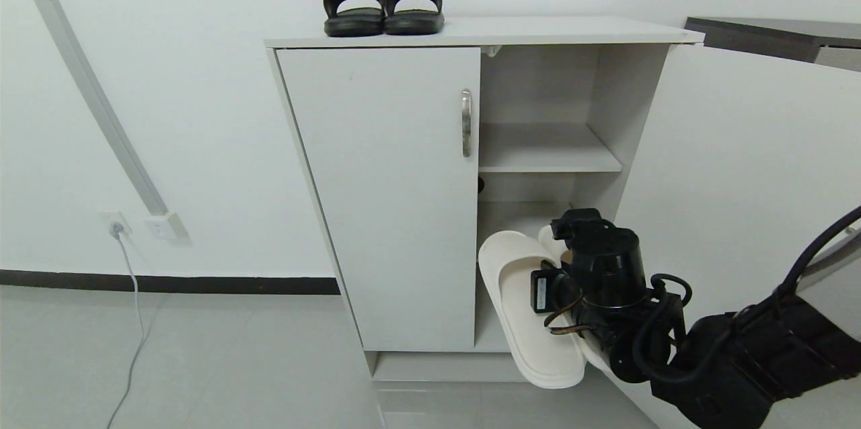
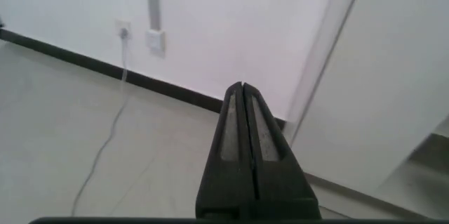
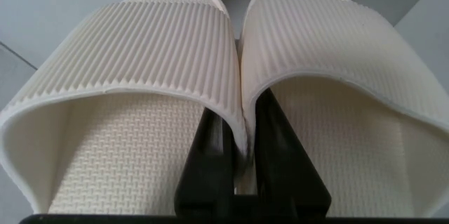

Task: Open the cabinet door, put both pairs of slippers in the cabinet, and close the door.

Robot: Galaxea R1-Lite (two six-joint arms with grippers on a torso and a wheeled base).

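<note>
Our right tool (image 3: 244,129) is clamped on the white slippers (image 3: 154,69), pinching the inner edges of both straps together. The pair hangs tilted at the mouth of the cabinet's (image 1: 572,31) lower compartment, between the shut left door (image 1: 383,200) and the open right door (image 1: 740,167). Our left tool (image 2: 242,140) is clenched on nothing, low over the floor.

We judge the hold thin. The soft foam could slip free, or a slipper could catch the left door's edge going in.

The straps are ribbed, the footbeds cross-hatched and the toes rounded. The black slippers (image 1: 383,9), smooth and darker, sit on the cabinet top.
</note>
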